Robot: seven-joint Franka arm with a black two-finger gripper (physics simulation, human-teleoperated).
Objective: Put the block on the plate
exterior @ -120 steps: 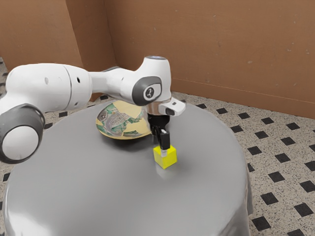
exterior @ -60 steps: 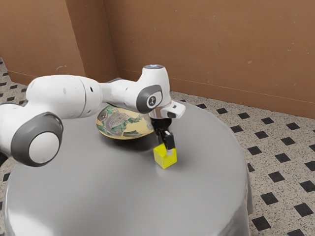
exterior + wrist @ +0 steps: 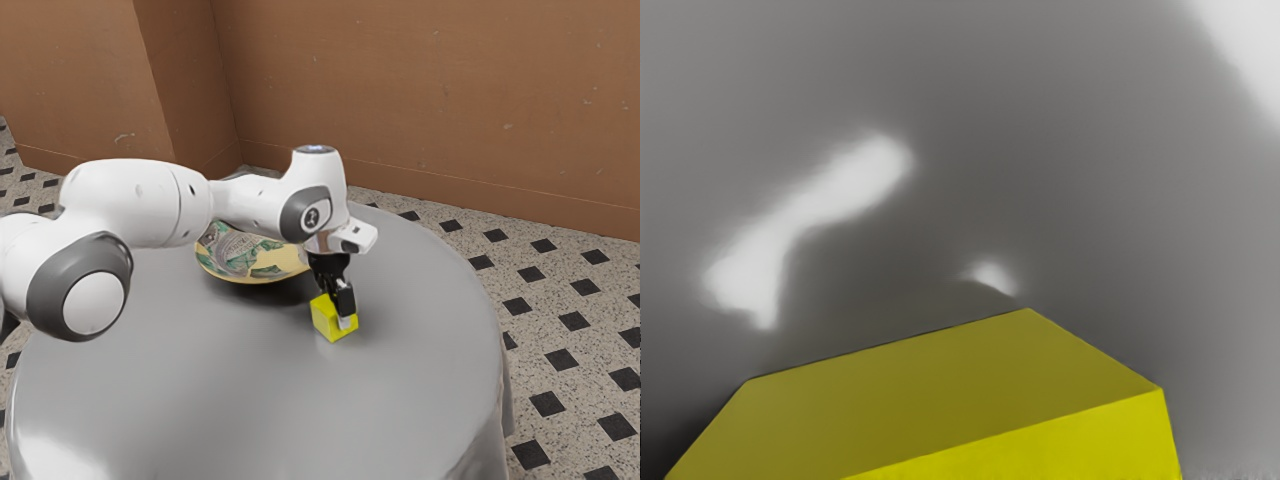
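Exterior view: illumination is bright and diffuse. White glare (image 3: 55,458) occupies the near edge of the table (image 3: 250,400), at the exterior view's left. A soft shadow (image 3: 268,293) underlies the plate (image 3: 240,258). Wrist view: soft-edged white reflections (image 3: 830,195) mark the dim grey tabletop.

Exterior view: open tabletop (image 3: 240,400) on block's (image 3: 323,319) near side and toward the view's right, room to pass low. Narrow strip of tabletop between block and plate (image 3: 225,260); plate's raised rim obstructs low travel toward the view's left and back. Arm (image 3: 244,207) hides plate's far part, clearance there unclear. Wall (image 3: 450,90) beyond table.
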